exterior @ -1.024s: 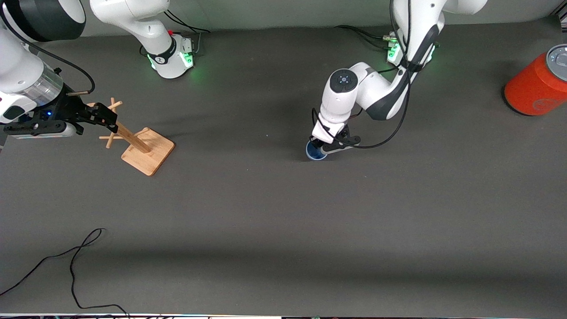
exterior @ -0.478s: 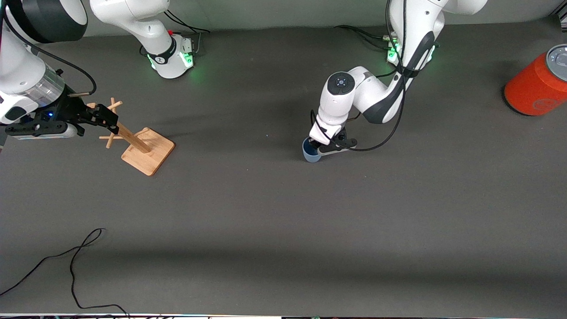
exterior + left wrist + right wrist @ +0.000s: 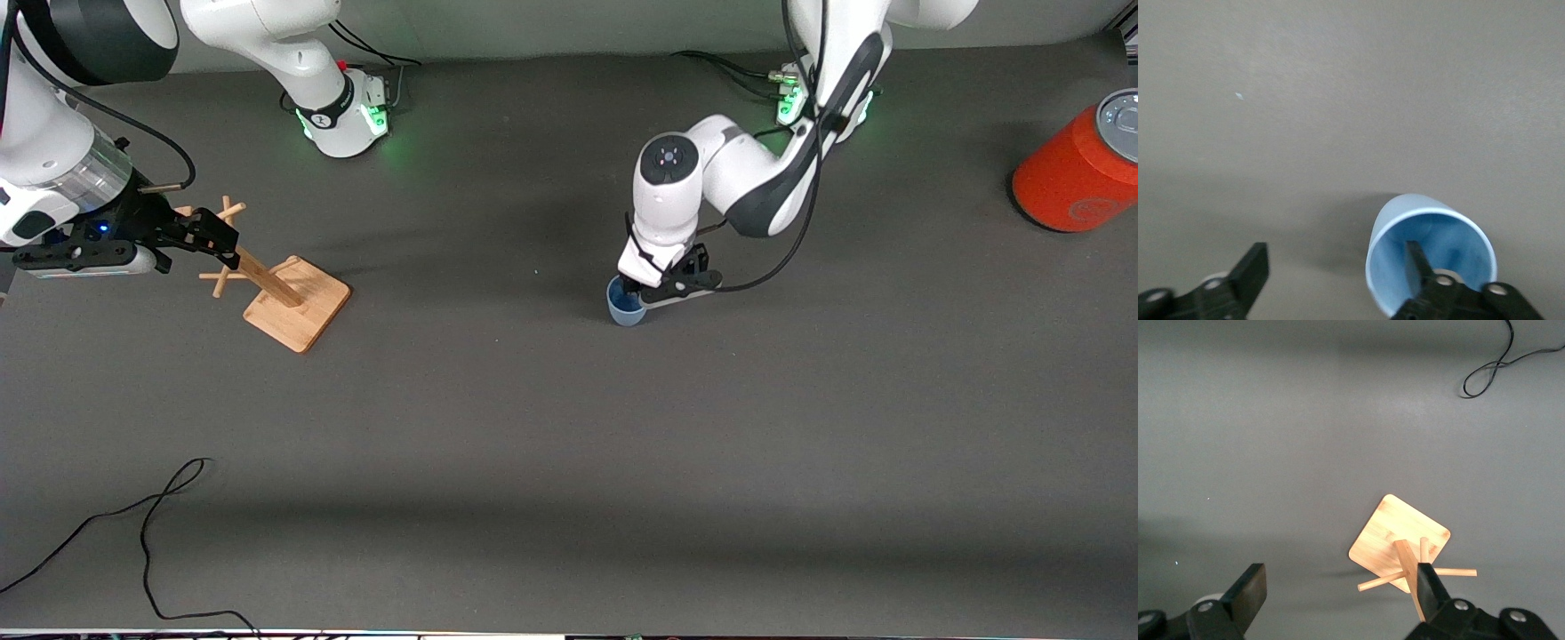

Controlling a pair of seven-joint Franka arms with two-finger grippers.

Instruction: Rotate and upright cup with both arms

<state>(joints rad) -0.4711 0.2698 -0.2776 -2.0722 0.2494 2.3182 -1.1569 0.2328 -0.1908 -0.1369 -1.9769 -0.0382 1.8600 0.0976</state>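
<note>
The light-blue cup [image 3: 625,309] stands on the grey table below the left arm's wrist, its mouth facing up. In the left wrist view the cup [image 3: 1405,213] shows its open mouth and pale inside. My left gripper [image 3: 637,292] is low over it and open [image 3: 1338,267]. One finger [image 3: 1417,261] reaches inside the cup's mouth, near its wall. The other finger is well clear of the cup over bare table. My right gripper [image 3: 216,238] waits open over the wooden rack [image 3: 283,298], also seen in the right wrist view [image 3: 1338,587].
The wooden rack [image 3: 1401,543] stands toward the right arm's end of the table. An orange-red can [image 3: 1076,169] with a grey lid lies at the left arm's end. A black cable [image 3: 147,524] loops near the front edge.
The left wrist has turned and risen a little, and the cup has moved slightly. The right arm has barely moved.
</note>
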